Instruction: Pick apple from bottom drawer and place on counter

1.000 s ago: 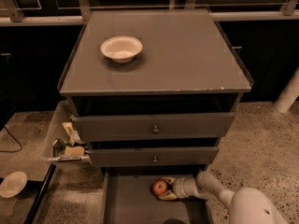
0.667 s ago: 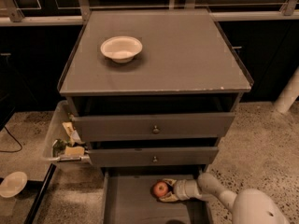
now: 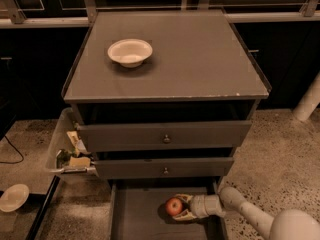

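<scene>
— Which way does the apple lie from your pincer?

— Leftward in the frame, right at the tips. The apple (image 3: 173, 206) hangs in my pincer just above the floor of the bottom drawer (image 3: 140, 215), low centre of the frame. My pincer (image 3: 179, 207) comes in from the lower right and points left.

— Open or closed?

— Closed on the apple. One finger lies above the apple's right side and one below it. Both touch the skin, and the apple is just lifted off the drawer floor.

— So what does the grasp turn on?

— I judge it needs no more reach leftward, as the apple already sits between the fingers. I already squeeze it, and next I lift it to the desk (image 3: 200, 59), upper centre, where the white bowl (image 3: 130, 51) stands.
</scene>
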Controlling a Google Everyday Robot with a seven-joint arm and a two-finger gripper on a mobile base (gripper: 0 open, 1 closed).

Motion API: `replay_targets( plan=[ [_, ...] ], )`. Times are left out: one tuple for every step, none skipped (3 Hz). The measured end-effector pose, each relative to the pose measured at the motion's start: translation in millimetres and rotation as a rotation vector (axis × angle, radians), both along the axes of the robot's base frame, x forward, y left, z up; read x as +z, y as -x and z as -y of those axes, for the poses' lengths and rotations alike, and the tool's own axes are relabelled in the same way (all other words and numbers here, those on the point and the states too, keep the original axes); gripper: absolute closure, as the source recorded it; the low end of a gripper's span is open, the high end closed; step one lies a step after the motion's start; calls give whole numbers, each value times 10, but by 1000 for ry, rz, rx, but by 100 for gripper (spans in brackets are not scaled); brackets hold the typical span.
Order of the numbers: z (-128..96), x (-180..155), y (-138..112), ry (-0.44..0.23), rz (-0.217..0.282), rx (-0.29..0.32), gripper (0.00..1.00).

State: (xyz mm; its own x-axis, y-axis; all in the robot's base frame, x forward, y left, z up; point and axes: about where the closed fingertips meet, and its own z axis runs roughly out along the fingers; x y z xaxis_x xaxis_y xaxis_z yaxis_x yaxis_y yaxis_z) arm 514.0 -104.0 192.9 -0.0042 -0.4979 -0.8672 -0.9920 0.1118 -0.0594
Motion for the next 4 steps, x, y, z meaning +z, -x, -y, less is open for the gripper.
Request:
replay_targets(
  plan=[
    [19, 436, 180, -47, 38, 58, 100],
    [109, 909, 335, -62, 95, 89, 100],
    [246, 1486, 477, -36, 172, 90, 100],
    [610, 2423, 517, 20, 257, 30, 100]
  ],
)
